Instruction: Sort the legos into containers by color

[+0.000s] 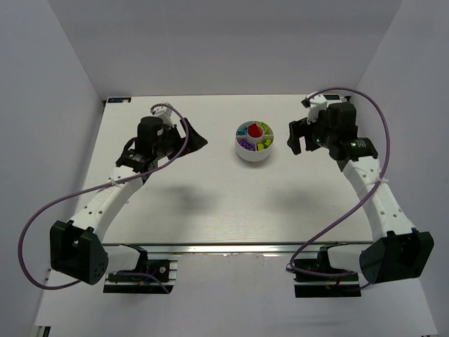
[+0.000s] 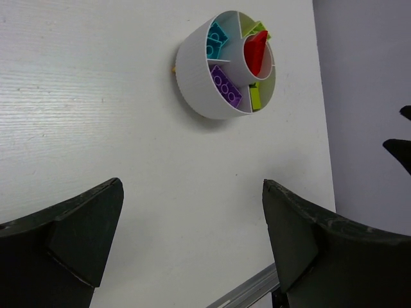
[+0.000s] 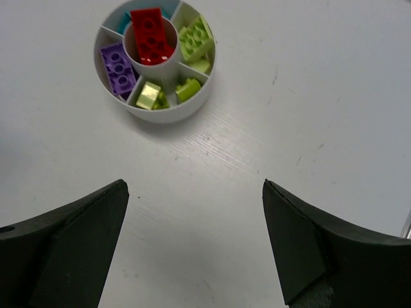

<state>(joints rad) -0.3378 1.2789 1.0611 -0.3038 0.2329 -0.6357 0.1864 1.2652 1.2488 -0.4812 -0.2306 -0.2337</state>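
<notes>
A small round white dish [image 1: 254, 156] is seen standing on the pale desk [image 1: 210, 203], toward its far side, between the two arms and touched by neither. The dish is divided into wedge-shaped compartments around a central round hub.

In the right wrist view, a red lego [image 3: 151, 35] is seen resting tilted in the hub, its upper end leaning over the hub's rim. A purple lego [image 3: 119, 67] is lodged in the wedge left of the hub, studs up. A cyan lego [image 3: 121, 24] is partly hidden in the wedge at upper left; it is shown more fully in the left wrist view [image 2: 216, 40]. Lime green legos [image 3: 196, 37] are held in the wedges at the right and along the near side, where two more pieces [image 3: 151, 95] lie side by side.

The left pincer [image 1: 198, 137] is held to the left of the dish with its fingers spread apart, and nothing is gripped. The right pincer [image 1: 298, 137] is held just right of the dish, likewise spread wide and carrying nothing. No loose legos are seen on the desk.
</notes>
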